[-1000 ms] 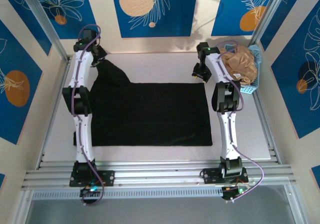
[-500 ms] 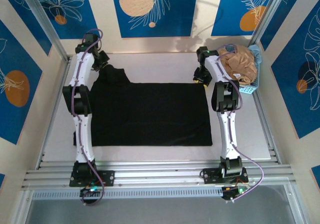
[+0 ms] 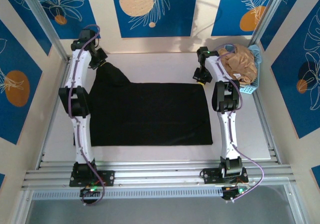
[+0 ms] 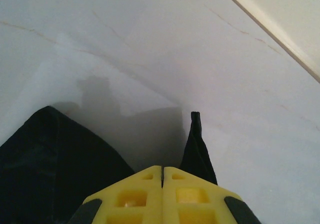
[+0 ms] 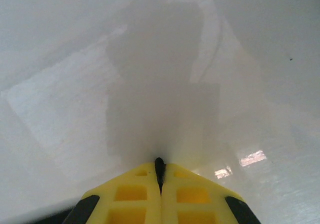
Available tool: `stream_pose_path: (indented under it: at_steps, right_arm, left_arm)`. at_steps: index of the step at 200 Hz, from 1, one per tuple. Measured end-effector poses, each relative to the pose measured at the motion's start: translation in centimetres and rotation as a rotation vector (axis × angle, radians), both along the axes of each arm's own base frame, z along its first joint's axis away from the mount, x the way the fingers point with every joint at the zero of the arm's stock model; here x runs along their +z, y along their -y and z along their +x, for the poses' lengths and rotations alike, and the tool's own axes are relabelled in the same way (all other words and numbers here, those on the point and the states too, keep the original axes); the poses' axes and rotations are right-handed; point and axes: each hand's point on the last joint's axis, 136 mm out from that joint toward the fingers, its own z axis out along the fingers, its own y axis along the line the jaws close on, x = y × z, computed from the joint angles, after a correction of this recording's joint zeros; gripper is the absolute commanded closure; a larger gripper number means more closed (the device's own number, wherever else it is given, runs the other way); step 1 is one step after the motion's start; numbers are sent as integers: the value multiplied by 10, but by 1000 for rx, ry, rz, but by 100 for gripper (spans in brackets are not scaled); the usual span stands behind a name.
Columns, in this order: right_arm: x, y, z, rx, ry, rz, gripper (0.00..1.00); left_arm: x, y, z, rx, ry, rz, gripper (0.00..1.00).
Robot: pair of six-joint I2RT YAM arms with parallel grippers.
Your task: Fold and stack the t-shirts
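Both grippers pinch the far corners of the black t-shirt (image 3: 150,114).

The left gripper (image 4: 162,173) is clamped on a raised fold, with cloth hanging below and to either side of its fingers. The right gripper (image 5: 160,165) is clenched on only a thin sliver of hem. The rest of the shirt lies flat on the table (image 3: 245,129) on the near side of both. The tan t-shirt (image 3: 239,64) is bunched in the blue basket (image 3: 252,86) just right of the right gripper. The cloth looks light and limp and will likely sag between the grips; corners suit it, but the shallow right pinch may slip.
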Motion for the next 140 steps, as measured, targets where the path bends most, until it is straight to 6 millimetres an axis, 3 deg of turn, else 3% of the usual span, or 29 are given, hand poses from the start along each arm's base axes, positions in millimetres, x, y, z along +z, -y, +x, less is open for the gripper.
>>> stream_pose_path:
  at_steps: [32,71,97,140]
  right_arm:
    - [16,-6,-7,32,24,-1,100]
    - [60,-12,-22,50,91,-5,100]
    - [74,-12,-47,45,95,-3,100]
    - [72,-8,-99,-13,40,1,100]
  left_arm:
    - [13,2,-31,-17,-48,34,100]
    - [27,5,-85,-29,-109,79,100]
    - [39,-1,-125,-27,-130,107,100]
    - [50,-9,-196,-12,-153,143,100]
